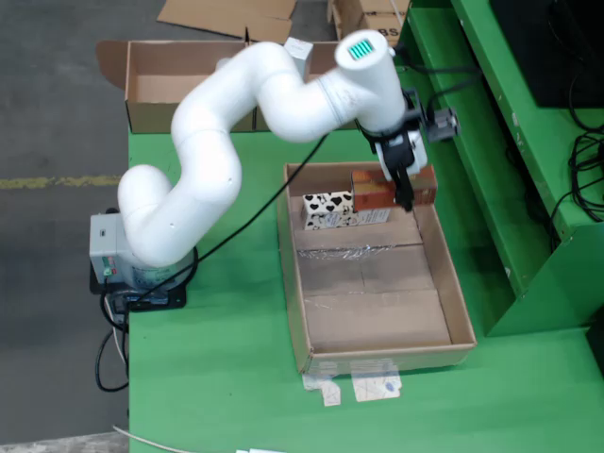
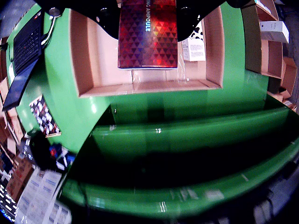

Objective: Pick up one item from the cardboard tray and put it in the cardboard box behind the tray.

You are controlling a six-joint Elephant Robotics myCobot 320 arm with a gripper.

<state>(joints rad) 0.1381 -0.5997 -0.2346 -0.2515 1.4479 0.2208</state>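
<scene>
A red box with a triangle pattern (image 2: 148, 37) is clamped between my gripper's black fingers (image 2: 106, 18) in the wrist view. In the overhead view my gripper (image 1: 402, 184) holds this red box (image 1: 373, 193) at the far end of the cardboard tray (image 1: 293, 283); I cannot tell whether it is lifted off the floor. A white box with black hearts (image 1: 328, 209) stands in the tray beside it, and shows in the wrist view (image 2: 194, 46). An open empty cardboard box (image 1: 179, 75) stands beyond the tray at the table's far left edge.
A raised green ledge (image 1: 491, 142) runs along the right of the tray. More cardboard boxes (image 1: 373, 19) stand at the back. Paper scraps (image 1: 363, 385) lie at the tray's near end. My arm's base (image 1: 123, 255) is on the left. A keyboard (image 2: 28, 46) lies beyond the tray's near end.
</scene>
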